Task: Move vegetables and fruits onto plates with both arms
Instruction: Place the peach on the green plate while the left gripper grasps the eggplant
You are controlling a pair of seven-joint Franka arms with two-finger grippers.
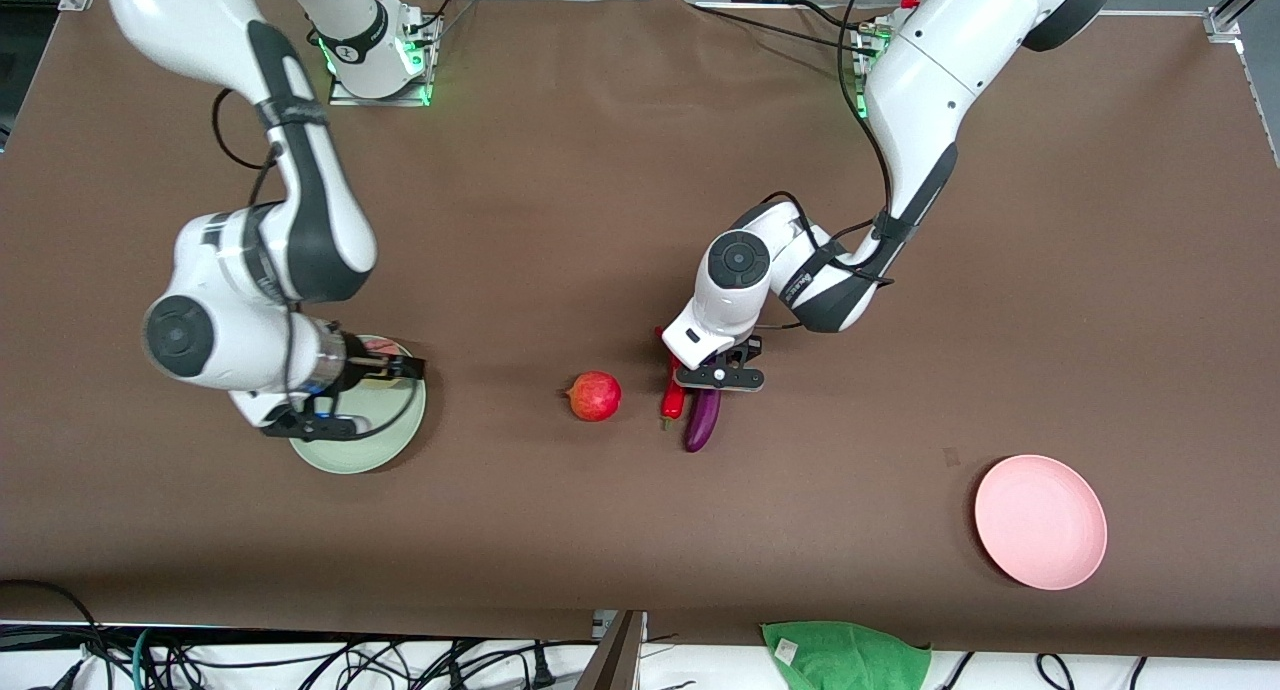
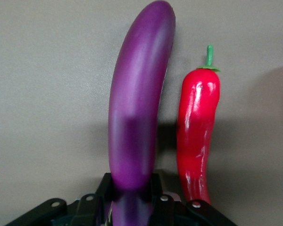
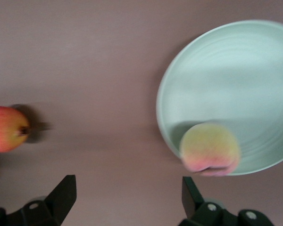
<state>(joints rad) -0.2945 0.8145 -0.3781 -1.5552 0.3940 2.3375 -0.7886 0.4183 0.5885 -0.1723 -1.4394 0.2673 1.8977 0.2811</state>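
Note:
My left gripper is shut on the stem end of the purple eggplant, which lies on the table at mid-table. In the left wrist view the fingers press both sides of the eggplant. The red chili pepper lies right beside it. The red pomegranate-like fruit sits alone toward the right arm's end from them. My right gripper is open over the edge of the mint green plate. The peach rests inside that plate's rim. The pink plate holds nothing.
A green cloth hangs at the table's edge nearest the camera. Cables run along that edge and by the arm bases. The brown table stretches between the arms. The pomegranate also shows in the right wrist view.

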